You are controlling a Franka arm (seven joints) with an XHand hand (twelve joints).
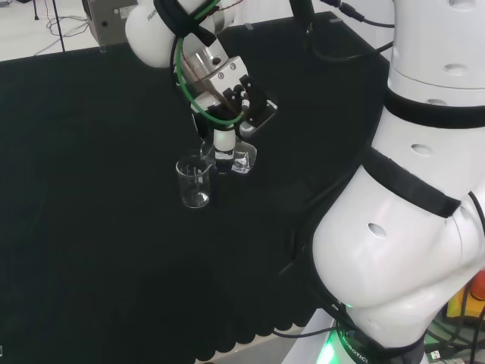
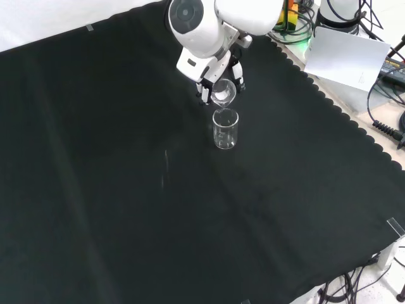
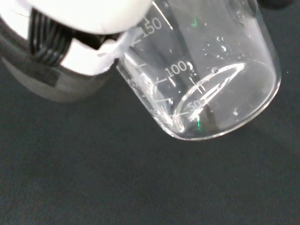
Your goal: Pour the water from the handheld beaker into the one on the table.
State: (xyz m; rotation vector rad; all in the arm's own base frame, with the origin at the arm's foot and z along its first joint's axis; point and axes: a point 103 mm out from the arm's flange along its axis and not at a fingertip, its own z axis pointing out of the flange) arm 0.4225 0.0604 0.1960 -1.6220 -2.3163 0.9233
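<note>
Tipping too fast looks like the main risk here; the held beaker [image 2: 223, 92] hangs tilted above and just behind the standing beaker [image 2: 225, 128] in the front view, and a sudden turn could send water past the rim onto the black cloth [image 2: 114, 190]; a drop in height could also knock the lower glass over, since it stands free and looks light; the hand [image 1: 224, 144] is curled round the tilted beaker, fingers clamped on its wall; in the wrist view that glass [image 3: 206, 75] is clear, printed with white marks, droplets on its inside, a little water pooled low; the standing one [image 1: 193, 182] sits upright on the cloth, seemingly almost empty.
</note>
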